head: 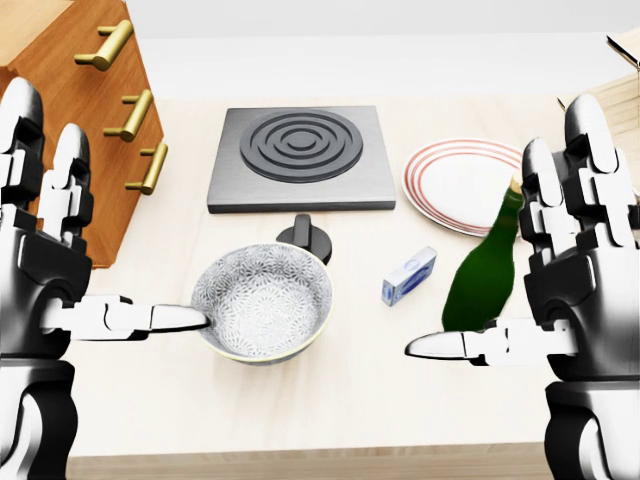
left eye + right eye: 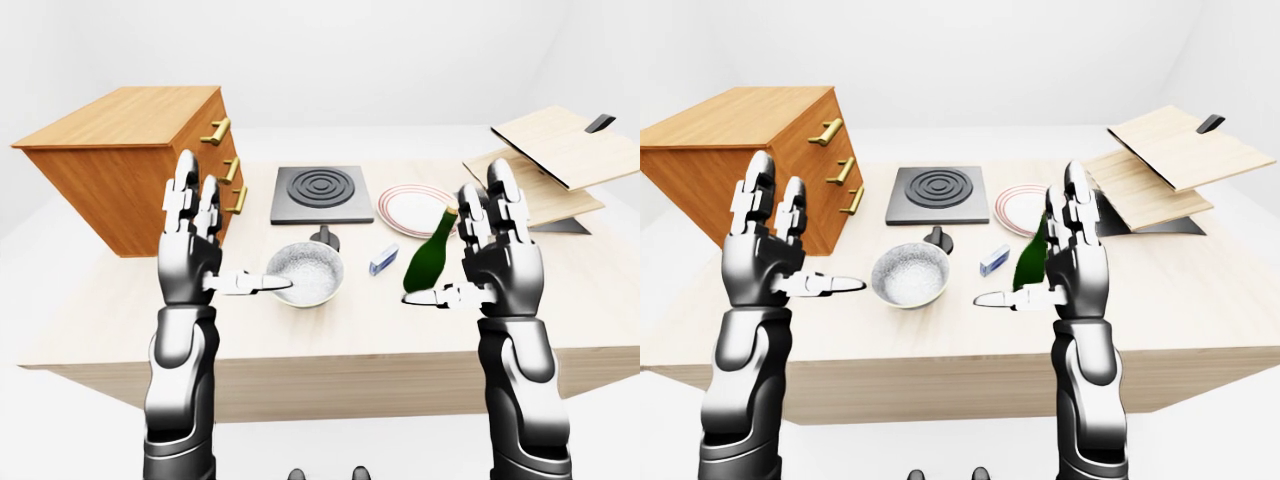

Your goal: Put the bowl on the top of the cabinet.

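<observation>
One patterned grey ceramic bowl, one green glass bottle, one red-rimmed white plate, one wooden three-drawer cabinet, one small blue-and-white box, two silver robot hands.

Green bottle beside striped plate; blue box near black knob; hotplate above

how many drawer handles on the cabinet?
3 handles, all on the cabinet face at head view's upper left: top, middle, bottom. None appear hidden.
</observation>
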`<state>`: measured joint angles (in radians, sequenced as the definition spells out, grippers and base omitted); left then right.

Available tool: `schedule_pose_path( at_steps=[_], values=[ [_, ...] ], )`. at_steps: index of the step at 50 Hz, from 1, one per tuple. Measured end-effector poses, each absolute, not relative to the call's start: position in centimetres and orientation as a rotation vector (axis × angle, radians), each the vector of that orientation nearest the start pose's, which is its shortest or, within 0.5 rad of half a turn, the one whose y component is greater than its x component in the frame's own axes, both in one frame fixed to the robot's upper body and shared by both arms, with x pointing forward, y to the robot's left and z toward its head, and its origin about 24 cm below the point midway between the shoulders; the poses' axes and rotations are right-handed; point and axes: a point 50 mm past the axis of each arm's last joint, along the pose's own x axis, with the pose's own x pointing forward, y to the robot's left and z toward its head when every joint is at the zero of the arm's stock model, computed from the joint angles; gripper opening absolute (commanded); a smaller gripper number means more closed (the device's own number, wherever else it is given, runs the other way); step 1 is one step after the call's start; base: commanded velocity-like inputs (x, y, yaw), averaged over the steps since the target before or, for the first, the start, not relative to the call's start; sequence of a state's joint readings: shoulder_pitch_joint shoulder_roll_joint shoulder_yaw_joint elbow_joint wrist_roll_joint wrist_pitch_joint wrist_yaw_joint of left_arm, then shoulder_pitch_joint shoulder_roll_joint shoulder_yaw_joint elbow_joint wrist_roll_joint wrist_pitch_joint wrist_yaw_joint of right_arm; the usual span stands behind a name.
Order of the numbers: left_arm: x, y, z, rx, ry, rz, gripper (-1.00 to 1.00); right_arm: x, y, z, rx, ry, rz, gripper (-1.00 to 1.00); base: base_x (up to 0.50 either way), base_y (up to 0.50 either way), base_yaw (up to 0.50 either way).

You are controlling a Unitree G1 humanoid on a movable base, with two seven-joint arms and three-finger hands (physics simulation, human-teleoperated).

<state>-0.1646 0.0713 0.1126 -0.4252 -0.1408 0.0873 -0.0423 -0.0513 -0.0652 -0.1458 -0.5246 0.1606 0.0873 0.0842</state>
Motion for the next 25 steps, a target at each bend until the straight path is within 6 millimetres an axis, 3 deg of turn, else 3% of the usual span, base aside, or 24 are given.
schedule_pose_path(
  at_steps=[25],
  values=[
    [25.3, 17.0, 18.8, -0.05, -0.575, -0.029, 1.0, 23.2, -17.2, 17.5, 0.048, -0.538, 0.032, 1.0, 0.01, 0.47, 0.0]
  ],
)
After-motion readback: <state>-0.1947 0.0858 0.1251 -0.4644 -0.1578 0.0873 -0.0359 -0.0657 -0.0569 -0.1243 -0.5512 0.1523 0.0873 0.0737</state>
